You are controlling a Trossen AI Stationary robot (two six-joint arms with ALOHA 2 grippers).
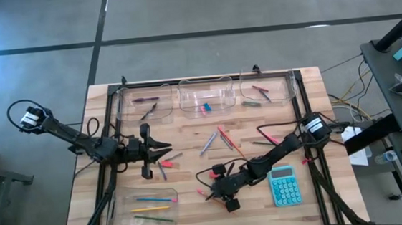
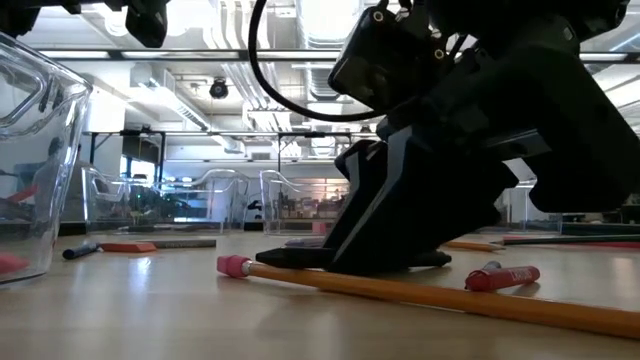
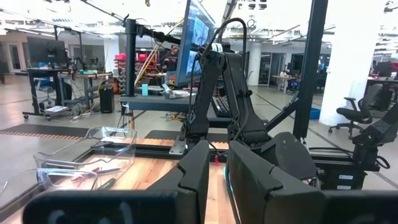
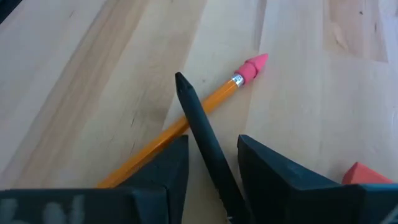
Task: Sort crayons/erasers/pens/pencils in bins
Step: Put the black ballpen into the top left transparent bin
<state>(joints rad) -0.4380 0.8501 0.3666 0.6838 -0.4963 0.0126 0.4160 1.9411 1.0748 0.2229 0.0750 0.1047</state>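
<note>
My right gripper [image 4: 212, 140] is down at the tabletop near the front middle [image 1: 218, 195], open, with its fingers on either side of a dark pen [image 4: 198, 121]. The pen lies slanted across an orange pencil [image 4: 205, 106] with a pink rubber end [image 4: 252, 65], which rests flat on the wood [image 2: 420, 290]. My left gripper [image 3: 216, 177] hovers above the table's left middle [image 1: 157, 148]. Its fingers stand almost together with nothing between them. Three clear bins [image 1: 205, 98] line the far edge. A fourth [image 1: 143, 212] at the near left holds pencils. My right gripper has the pen running between its fingers, close against one fingertip [image 4: 180, 149] and with wood showing beside the other. I cannot tell whether either finger touches it. The fingers slant down from the table's right, roughly along the pen.
A red crayon [image 2: 505, 277] lies just beside my right gripper. Loose pencils [image 1: 217, 140], a pink crayon [image 1: 166, 163] and a pen [image 1: 162, 171] are scattered mid-table. A teal calculator [image 1: 284, 185] sits right of my right gripper. A black frame rail [image 1: 205, 78] runs behind the far bins.
</note>
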